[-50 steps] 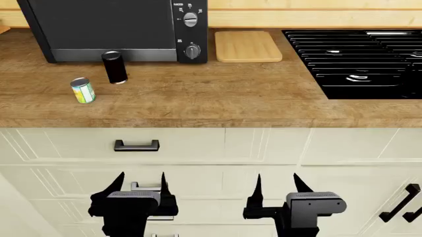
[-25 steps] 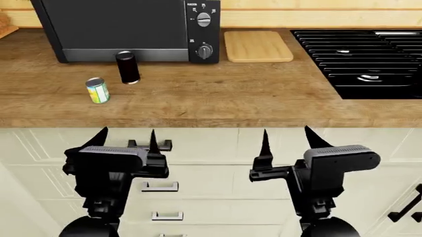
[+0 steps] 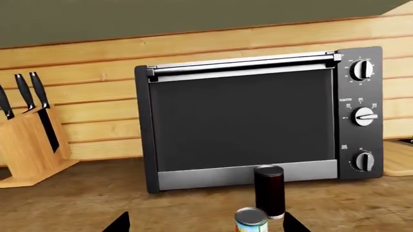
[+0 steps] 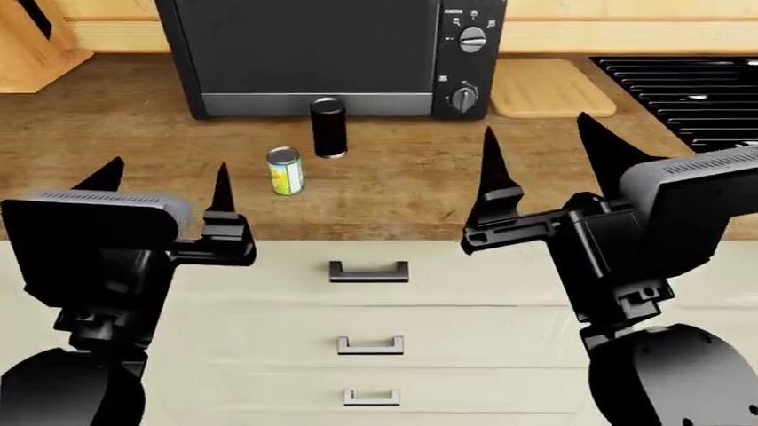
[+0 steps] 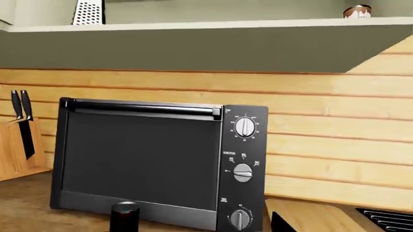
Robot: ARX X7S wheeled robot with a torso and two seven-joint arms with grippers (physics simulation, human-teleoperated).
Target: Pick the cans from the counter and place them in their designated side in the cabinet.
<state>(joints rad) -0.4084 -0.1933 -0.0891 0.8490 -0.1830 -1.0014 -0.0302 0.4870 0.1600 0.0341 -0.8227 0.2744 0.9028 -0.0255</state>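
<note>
The tall slim black can [image 4: 328, 127] stands on the brown counter [image 4: 142, 151] in front of the toaster oven. The shorter green-yellow-white can [image 4: 284, 170] stands just in front and left of it. Both show in the left wrist view, the black can [image 3: 269, 189] behind the labelled can [image 3: 251, 220]. My left gripper [image 4: 166, 177] is open and empty, near the counter's front edge, left of the cans. My right gripper [image 4: 539, 142] is open and empty, right of the cans. The right wrist view shows the black can [image 5: 124, 216] and one fingertip [image 5: 279, 223].
A black toaster oven [image 4: 319, 44] stands at the back. A knife block [image 4: 35, 40] is at the far left, a pale cutting board [image 4: 551, 87] and black stove [image 4: 698, 89] to the right. Drawers with handles [image 4: 368, 272] lie below. A shelf with a grater [image 5: 87, 12] hangs above.
Both grippers have risen from in front of the drawers to counter height. The view has shifted left, so the cans and oven now sit nearer the middle. Both grippers stay open.
</note>
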